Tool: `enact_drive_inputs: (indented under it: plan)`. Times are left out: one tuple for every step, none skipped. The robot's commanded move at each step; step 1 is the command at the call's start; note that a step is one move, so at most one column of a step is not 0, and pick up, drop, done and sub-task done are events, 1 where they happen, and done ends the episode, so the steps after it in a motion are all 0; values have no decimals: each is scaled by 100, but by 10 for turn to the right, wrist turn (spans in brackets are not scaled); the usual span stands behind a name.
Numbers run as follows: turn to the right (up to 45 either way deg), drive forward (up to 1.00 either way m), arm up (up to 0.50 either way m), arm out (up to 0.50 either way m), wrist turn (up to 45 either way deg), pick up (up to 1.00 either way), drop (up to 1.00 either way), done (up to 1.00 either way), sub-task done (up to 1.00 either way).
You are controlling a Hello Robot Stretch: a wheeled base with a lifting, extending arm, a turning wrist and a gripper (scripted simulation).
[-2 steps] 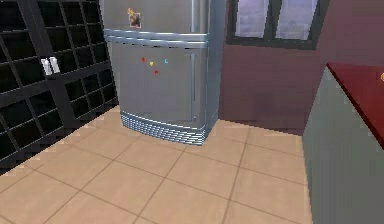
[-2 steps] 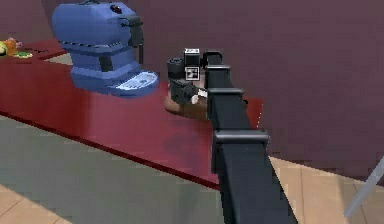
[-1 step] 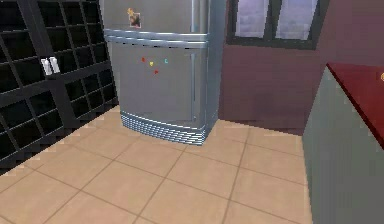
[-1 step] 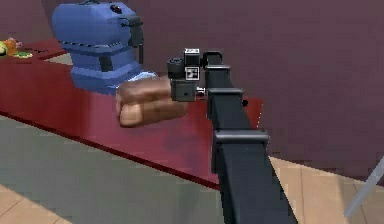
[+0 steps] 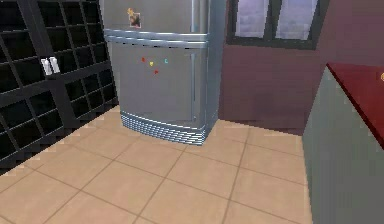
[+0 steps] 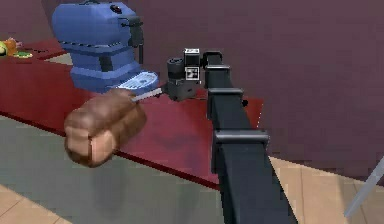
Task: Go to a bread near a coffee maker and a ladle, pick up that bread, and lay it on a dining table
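Claw (image 6: 140, 94) holding bread (image 6: 100, 130), blue coffee maker (image 6: 98, 45) behind

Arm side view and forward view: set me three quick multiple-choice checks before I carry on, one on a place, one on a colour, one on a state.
1. The blue, rounded coffee maker stands: A. on the tiled floor; B. on the dark red countertop; C. on top of a cupboard.
2. The grid-paned double door at the forward view's left is: A. white; B. black; C. yellow.
3. The doors of the tall silver metal fridge are: A. shut; B. swung wide; C. missing.

Answers: 1 B, its base rests on the red top. 2 B, the frame is dark throughout. 3 A, both door fronts lie flush with the body.
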Motion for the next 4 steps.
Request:
enact_drive_inputs:
  plan:
    - [0, 0, 0, 0, -450, 0, 0, 0, 0]
    - [0, 0, 0, 0, -450, 0, 0, 0, 0]
    - [0, 0, 0, -34, 0, 0, 0, 0, 0]
    - [-450, 0, 0, 0, 0, 0, 0, 0, 0]
